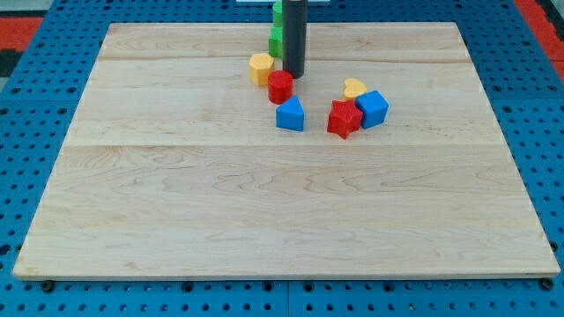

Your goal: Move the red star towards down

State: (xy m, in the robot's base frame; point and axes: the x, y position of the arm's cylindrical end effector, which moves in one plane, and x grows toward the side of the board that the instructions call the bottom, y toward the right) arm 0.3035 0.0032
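The red star [344,118] lies right of the board's centre near the view's top, touching a blue cube [373,107] on its right. A yellow heart [354,87] sits just above them. My tip [293,75] is at the end of the dark rod, up and to the left of the red star, well apart from it. The tip stands just above a red cylinder [280,85] and right of a yellow hexagon [261,67].
A blue block with a peaked top [290,114] lies below the red cylinder. Two green blocks [276,39] stand behind the rod at the board's top edge, partly hidden. The wooden board [264,211] rests on a blue pegboard.
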